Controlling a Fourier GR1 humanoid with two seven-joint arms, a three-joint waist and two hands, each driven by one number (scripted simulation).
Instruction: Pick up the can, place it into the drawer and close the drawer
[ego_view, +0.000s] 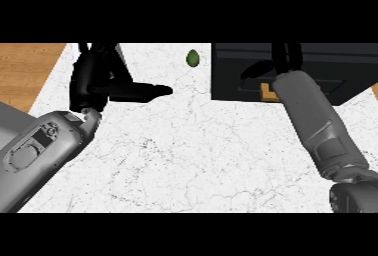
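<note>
The black drawer (244, 75) has an orange handle on its front, beside the right hand (284, 57), whose fingers I cannot tell. No can is visible. The left hand (111, 75) rests open on the white marble counter (199, 160), near a small green object (193, 58).

Counter (192, 160): white marble top with grey veining, fills most of the view.
Left edge: wood floor (26, 65) shows beyond the counter's slanted side.
Green object (193, 58): small, oval, on the marble near the far edge, just left of the drawer unit.
Drawer unit (295, 55): black box at far right; an orange handle shows on its front.
</note>
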